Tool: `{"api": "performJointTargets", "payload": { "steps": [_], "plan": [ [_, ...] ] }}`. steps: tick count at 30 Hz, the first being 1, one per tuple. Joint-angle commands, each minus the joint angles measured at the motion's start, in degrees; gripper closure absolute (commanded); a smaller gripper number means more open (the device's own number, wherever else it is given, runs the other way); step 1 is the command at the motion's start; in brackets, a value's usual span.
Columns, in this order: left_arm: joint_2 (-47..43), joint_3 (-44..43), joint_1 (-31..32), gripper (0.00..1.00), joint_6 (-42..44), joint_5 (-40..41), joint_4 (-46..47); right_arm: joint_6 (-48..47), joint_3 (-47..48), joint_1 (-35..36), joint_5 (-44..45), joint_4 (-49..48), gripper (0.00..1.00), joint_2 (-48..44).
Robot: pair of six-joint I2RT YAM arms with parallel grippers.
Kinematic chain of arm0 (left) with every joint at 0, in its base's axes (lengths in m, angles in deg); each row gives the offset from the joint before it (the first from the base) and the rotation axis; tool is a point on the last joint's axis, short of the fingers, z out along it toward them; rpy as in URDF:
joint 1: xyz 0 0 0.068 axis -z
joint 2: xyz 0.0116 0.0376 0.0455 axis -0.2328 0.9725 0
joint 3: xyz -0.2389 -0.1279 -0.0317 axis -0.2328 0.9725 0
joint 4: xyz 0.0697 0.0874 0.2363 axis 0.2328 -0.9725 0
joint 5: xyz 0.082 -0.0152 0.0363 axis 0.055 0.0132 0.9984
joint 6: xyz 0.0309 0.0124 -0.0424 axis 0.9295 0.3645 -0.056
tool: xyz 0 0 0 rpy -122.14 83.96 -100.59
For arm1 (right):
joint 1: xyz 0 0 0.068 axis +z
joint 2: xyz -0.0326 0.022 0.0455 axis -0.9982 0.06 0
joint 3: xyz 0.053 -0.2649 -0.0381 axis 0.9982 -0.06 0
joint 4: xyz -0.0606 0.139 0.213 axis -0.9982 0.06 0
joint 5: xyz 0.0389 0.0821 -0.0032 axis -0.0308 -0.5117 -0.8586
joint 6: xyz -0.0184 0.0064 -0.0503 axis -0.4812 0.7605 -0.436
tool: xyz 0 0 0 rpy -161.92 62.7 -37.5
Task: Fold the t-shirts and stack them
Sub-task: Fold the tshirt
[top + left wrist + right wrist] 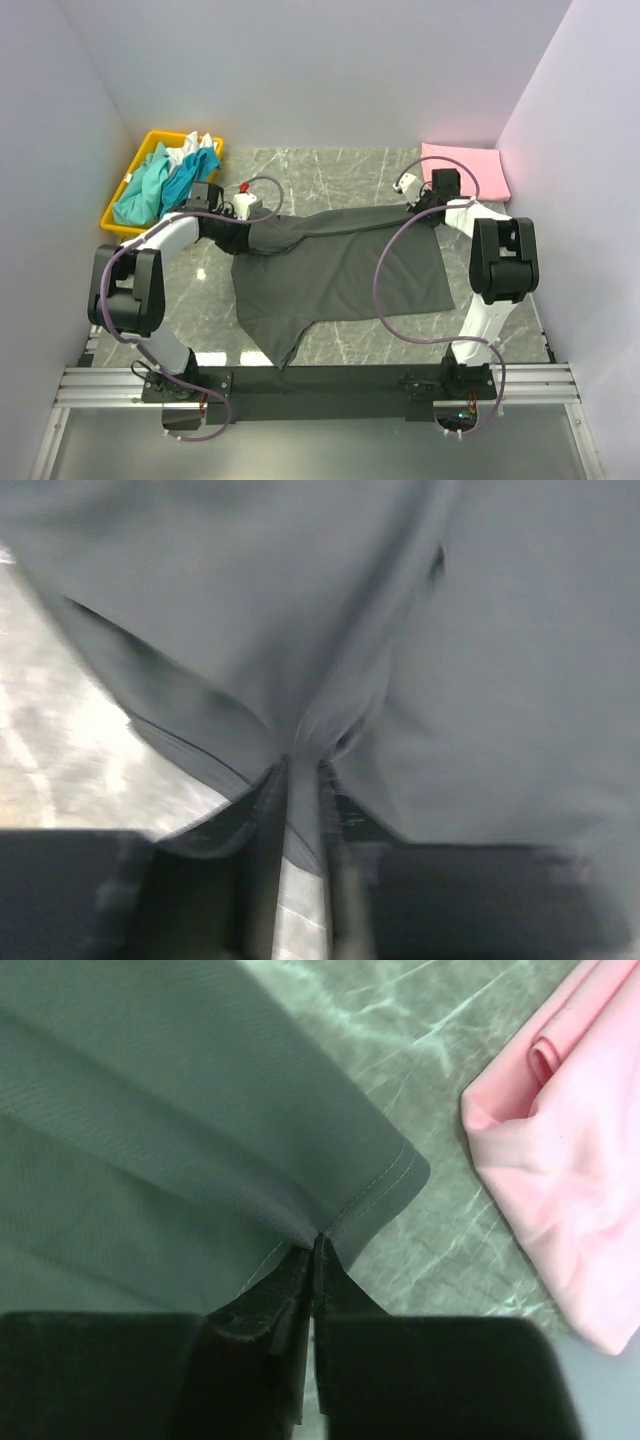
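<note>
You had two grippers at work and both were on the one dark grey t-shirt (340,270). It lay spread over the middle of the marble table (330,170), its far edge lifted and stretched between the two arms, its near part flat.

Your left gripper (303,770) had its fingers close together with a gathered fold of the grey cloth pinched between them. That wrist view was blurred, so you could not see how firm the hold was. Your right gripper (315,1245) was pressed together on the stitched hem at the shirt's far right corner.

One pink t-shirt (465,170) lay folded at the far right corner of the table, near the right gripper but apart from the grey cloth.

One yellow tray (125,180) stood at the far left, holding a loose heap of teal and white t-shirts (165,180). You could not count them.
</note>
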Motion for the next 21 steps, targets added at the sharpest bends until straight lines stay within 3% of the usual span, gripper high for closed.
{"api": "performJointTargets", "payload": {
  "steps": [1,2,6,10,14,17,21],
  "plan": [
    [-0.24,-5.02,-1.19,0.73,6.67,-5.68,-10.24,-3.71,0.19,-0.66,-1.14,4.09,0.85,-4.66],
    [-0.06,-6.44,-2.68,0.66,7.73,-7.26,-11.66,-3.37,1.67,-2.84,-3.23,6.8,0.75,-5.8],
    [3.8,-16.28,-9.02,0.42,5.9,-10.88,-14.31,-0.03,10.02,-6.2,-8.77,14.46,0.7,-6.16],
    [9.85,-24.45,-9.38,0.4,-2.52,-7.29,-7.3,4.18,20.03,-6.65,-11.87,20.62,0.69,-2.05],
    [13.82,-28.77,-8.15,0.44,-5.01,-5.6,-7.53,8.14,24.62,-4.72,-10.29,23.17,0.74,2.36],
    [11.21,-25.1,-7.44,0.43,-2.21,-6.57,-7.89,9.99,24.98,-2.96,-8.71,23.18,0.74,4.21],
    [6.19,-17.63,-1.74,0.4,6.67,-5.52,-11.22,11.75,25.5,-0.94,-7.21,23.35,0.75,6.66]
  ]
}}
